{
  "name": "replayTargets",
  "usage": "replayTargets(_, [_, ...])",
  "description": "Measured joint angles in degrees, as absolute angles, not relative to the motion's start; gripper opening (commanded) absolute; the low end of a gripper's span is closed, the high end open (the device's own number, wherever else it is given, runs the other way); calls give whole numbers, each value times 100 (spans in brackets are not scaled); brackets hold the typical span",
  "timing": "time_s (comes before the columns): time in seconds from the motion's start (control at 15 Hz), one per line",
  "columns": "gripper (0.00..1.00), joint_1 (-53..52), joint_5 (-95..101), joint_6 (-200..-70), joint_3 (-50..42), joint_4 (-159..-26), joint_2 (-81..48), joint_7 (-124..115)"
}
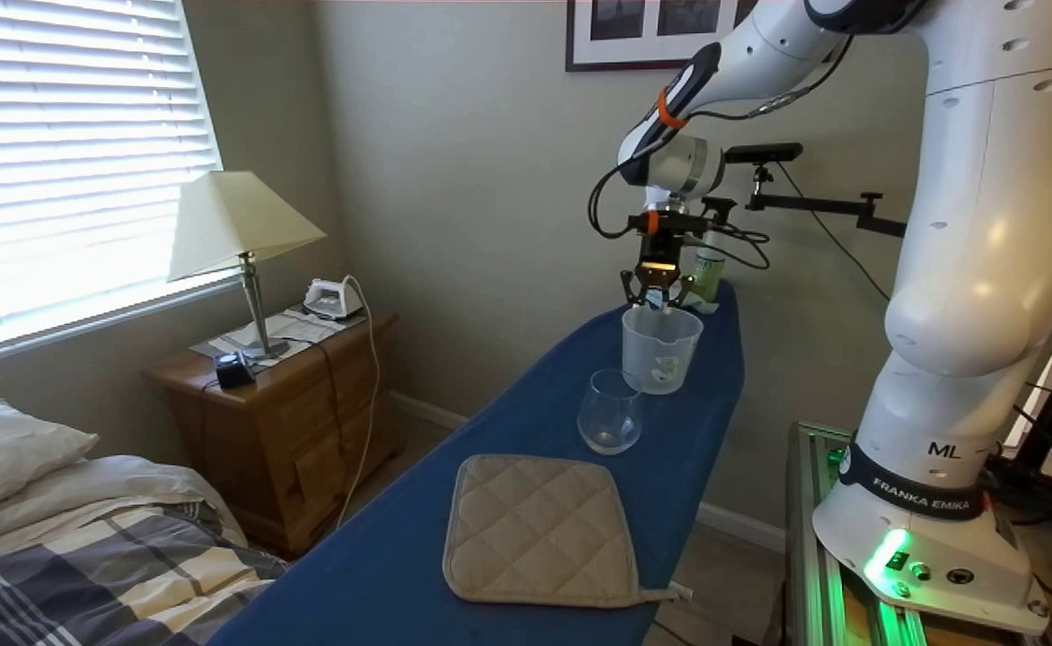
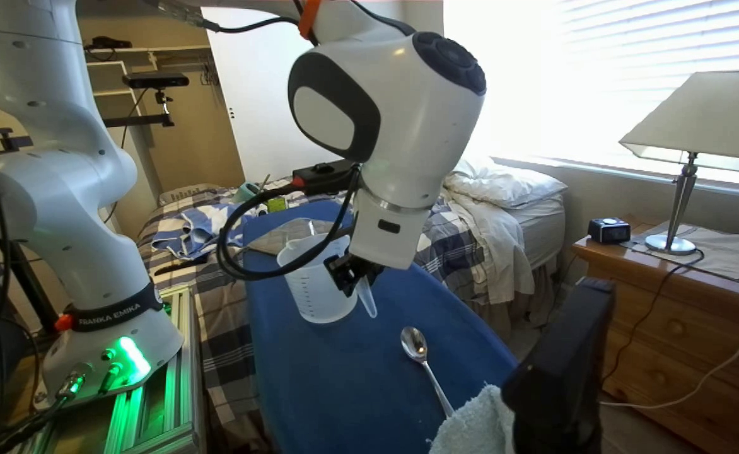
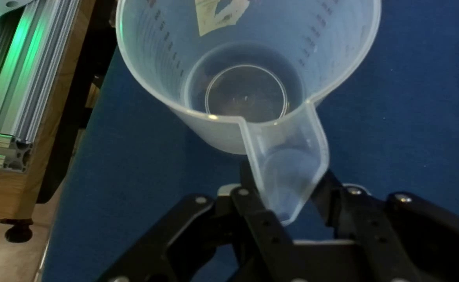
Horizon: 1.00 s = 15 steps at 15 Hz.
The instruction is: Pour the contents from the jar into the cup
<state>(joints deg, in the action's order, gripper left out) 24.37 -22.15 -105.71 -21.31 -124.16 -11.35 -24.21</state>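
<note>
My gripper (image 3: 287, 182), fingers drawn partway together, clasps the handle (image 3: 290, 168) of the frosted jar (image 1: 661, 359), standing upright on the blue-covered counter (image 1: 382, 574). On my feeds, the small clear cup (image 1: 609, 417) stands upright near it, between the jar and a quilted pad (image 1: 539, 534); in an exterior view, a metal spoon (image 2: 413, 343) lies on the handle side.

- Centre of an exterior view: jar (image 1: 659, 357) on board (image 1: 373, 574), gripper (image 1: 659, 303) at its far rim.
- Cup (image 1: 609, 422): on board, before jar, slightly left.
- Mat (image 1: 539, 534): lower centre, on board, before cup.
- Nightstand (image 1: 257, 467): left of board; lamp (image 1: 239, 229), clock (image 1: 234, 370), iron (image 1: 333, 299) on it.
- Bed (image 1: 86, 574): lower left, before nightstand.
- Spoon (image 2: 418, 352), in an exterior view: on board, right of and before jar.
- Wrist view: jar's handle (image 3: 288, 168) between gripper's fingers (image 3: 257, 215).
</note>
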Motion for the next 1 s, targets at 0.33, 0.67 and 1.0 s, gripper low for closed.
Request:
replayTargets(0.33, [10, 2437, -2244, -10571, -2136, -12415, -1137, -2422])
replayTargets(0.67, [9, 2437, -2252, -10571, -2147, -12414, -1137, -2422])
replayTargets(1.0, [9, 2439, -2507, -10573, -2157, -12413, -1137, -2422])
